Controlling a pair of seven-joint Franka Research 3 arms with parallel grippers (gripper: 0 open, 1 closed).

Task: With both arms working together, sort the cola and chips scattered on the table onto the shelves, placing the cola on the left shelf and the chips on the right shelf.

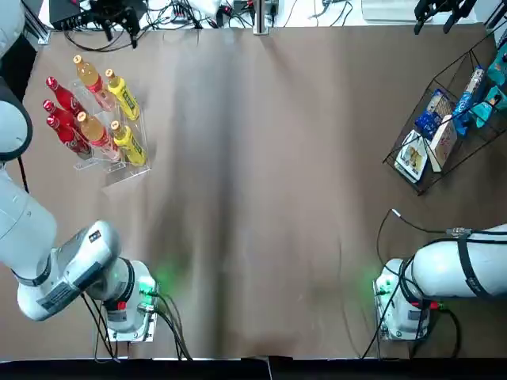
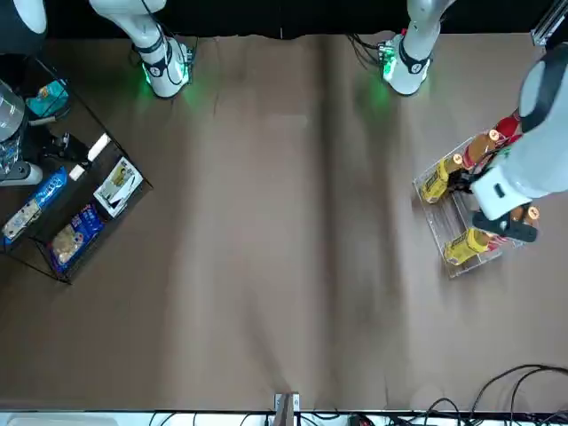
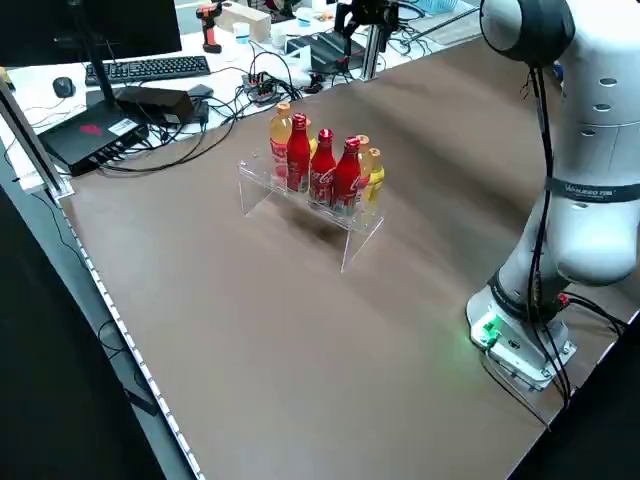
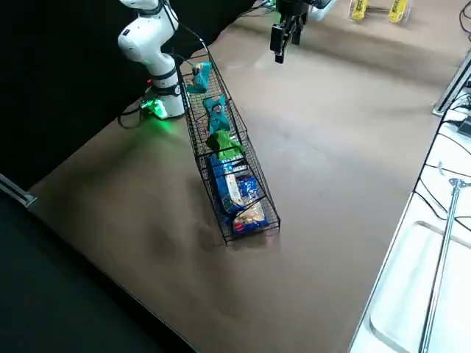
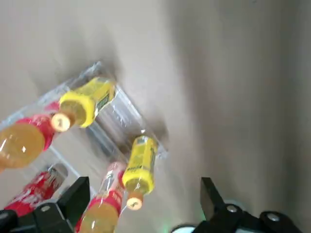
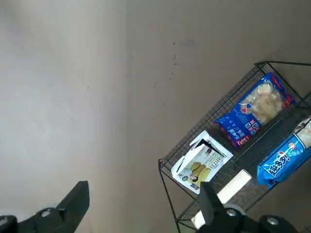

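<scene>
Both grippers open, cola and chips on their shelves

The left gripper (image 5: pixel 145 194) hangs above the clear acrylic rack (image 1: pixel 127 172) at the far left of the counter (image 1: pixel 261 206), fingers spread wide, holding nothing. Three red cola bottles (image 3: pixel 322 170) stand along that rack's left side, beside orange-capped bottles (image 1: pixel 95 131) and yellow bottles (image 1: pixel 127 142).

The right gripper (image 6: pixel 145 190), above the counter's far right near the black wire rack (image 4: pixel 257 180), also has its fingers spread, with nothing between them. Two teal chip packets (image 4: pixel 215 114) and a green one (image 4: pixel 224 144) lie in that rack, with blue and white packages (image 4: pixel 250 213).
</scene>
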